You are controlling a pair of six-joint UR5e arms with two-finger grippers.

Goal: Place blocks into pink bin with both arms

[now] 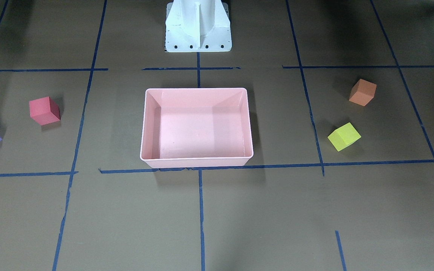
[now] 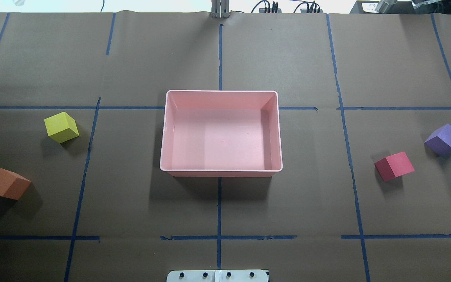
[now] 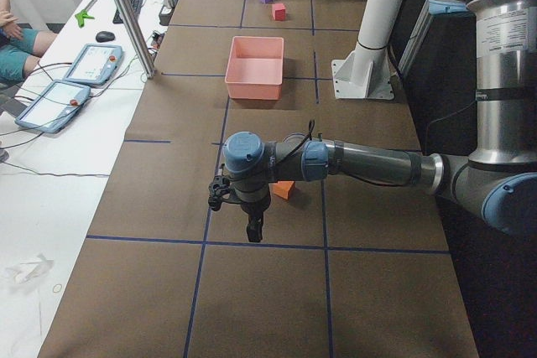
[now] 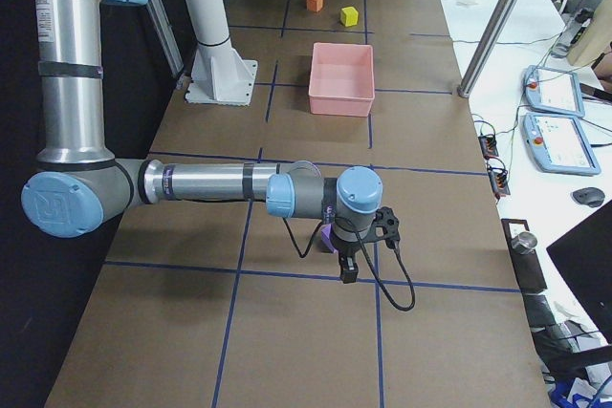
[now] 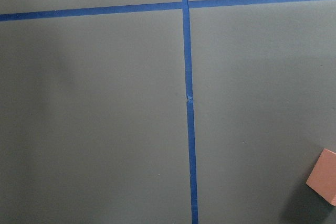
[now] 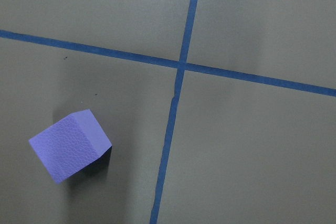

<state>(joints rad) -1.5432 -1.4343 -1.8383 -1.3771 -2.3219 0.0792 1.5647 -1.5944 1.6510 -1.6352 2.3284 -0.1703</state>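
- The pink bin (image 2: 217,137) sits in the middle of the desk (image 2: 288,203) with no blocks in it yet. All four blocks lie on the desk, well apart from it.
- The left tool (image 3: 253,228) hangs near the orange block (image 2: 8,183). I cannot tell if it is open or closed.
- The right tool (image 4: 349,269) hangs by the purple block (image 2: 444,140), and again I cannot tell.
- In the left wrist view the orange block only peeks in at one corner. I think the tool could miss it if it went straight down.
- Every block sits turned, not lined up with the blue tape (image 2: 219,207). A tool that is not turned to match could hit a corner and push the block away.
- The blocks look soft, so a hard squeeze might squash one or make it pop out.
- The red block (image 2: 394,166) lies between the purple block and the bin. The yellow-green block (image 2: 61,127) lies about between the orange block and the bin. A low carry could knock them.
- If both arms reach the bin together they might bump, or shove its thin rim.
- The white base (image 2: 217,275) stands near the bin. Two screens (image 3: 92,64) and a pole (image 3: 126,14) sit off to the side.
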